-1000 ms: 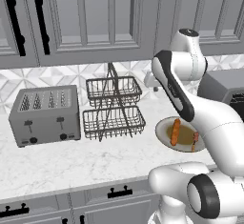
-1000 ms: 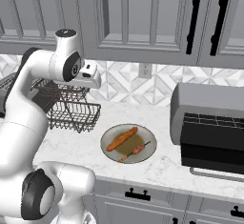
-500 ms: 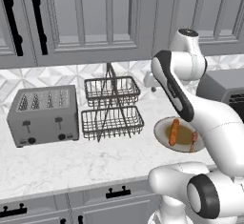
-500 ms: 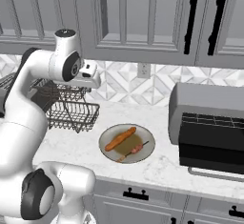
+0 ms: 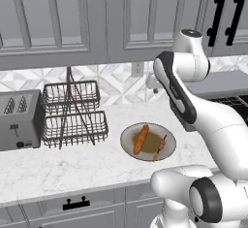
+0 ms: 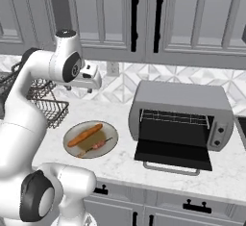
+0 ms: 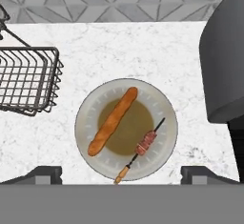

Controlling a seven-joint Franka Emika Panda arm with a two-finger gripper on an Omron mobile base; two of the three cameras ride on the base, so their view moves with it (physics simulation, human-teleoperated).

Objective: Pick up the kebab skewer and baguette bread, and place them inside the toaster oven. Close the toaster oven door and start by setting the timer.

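Since a second ago the base has driven right, bringing the toaster oven [image 6: 180, 119] with its toaster oven door [image 6: 173, 155] dropped open into the right base view. Gripper [image 7: 121, 174] fingers stand wide apart, empty, above the plate [image 7: 162, 104]. Baguette bread [image 7: 112, 121] lies at its 9 o'clock, kebab skewer [image 7: 143, 147] at 4; wire basket rack [image 5: 72, 115] and slot toaster [image 5: 18, 120] sit left.
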